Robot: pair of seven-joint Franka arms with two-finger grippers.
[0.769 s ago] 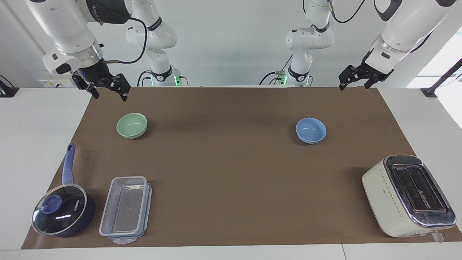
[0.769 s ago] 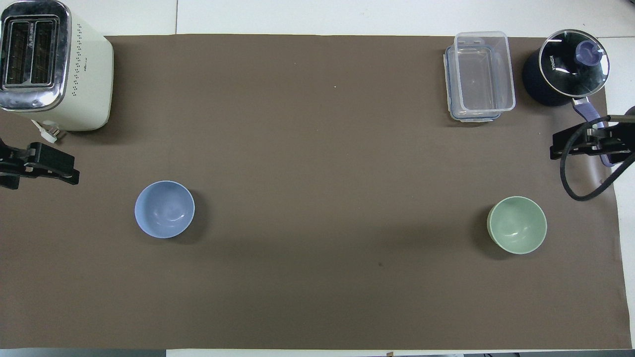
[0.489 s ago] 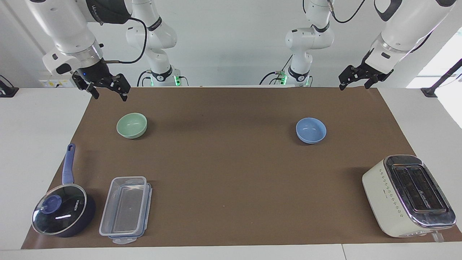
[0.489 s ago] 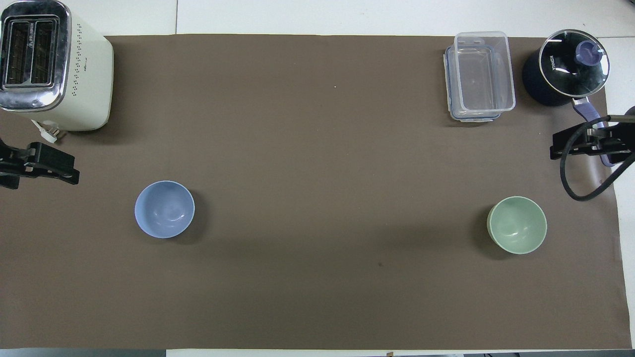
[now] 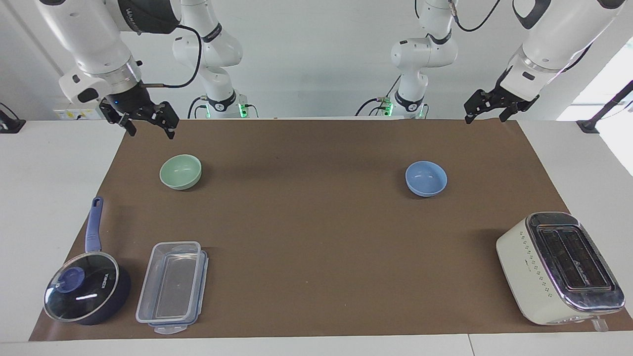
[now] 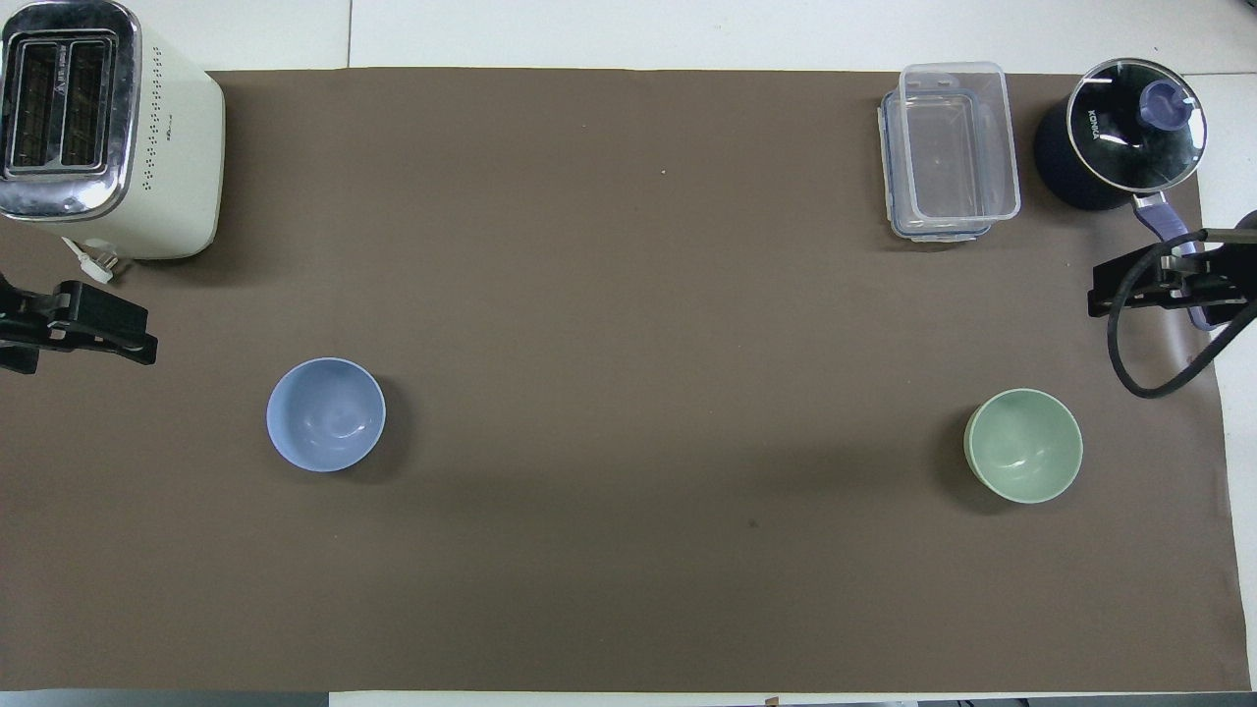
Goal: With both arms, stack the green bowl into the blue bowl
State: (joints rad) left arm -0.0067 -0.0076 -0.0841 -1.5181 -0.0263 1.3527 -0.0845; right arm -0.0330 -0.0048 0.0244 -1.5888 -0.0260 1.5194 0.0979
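The green bowl (image 5: 180, 171) sits upright on the brown mat toward the right arm's end; it also shows in the overhead view (image 6: 1023, 445). The blue bowl (image 5: 426, 178) sits upright toward the left arm's end, also in the overhead view (image 6: 326, 414). Both bowls are empty and far apart. My right gripper (image 5: 150, 131) hangs open and empty in the air over the mat's side, farther from the robots than the green bowl; the overhead view shows it too (image 6: 1105, 293). My left gripper (image 5: 484, 117) hangs open and empty over the mat's side, well away from the blue bowl (image 6: 137, 339).
A cream toaster (image 5: 559, 267) stands at the mat's corner farthest from the robots, at the left arm's end. A clear lidded box (image 5: 170, 287) and a dark blue saucepan with a glass lid (image 5: 84, 291) stand at the right arm's end, farther than the green bowl.
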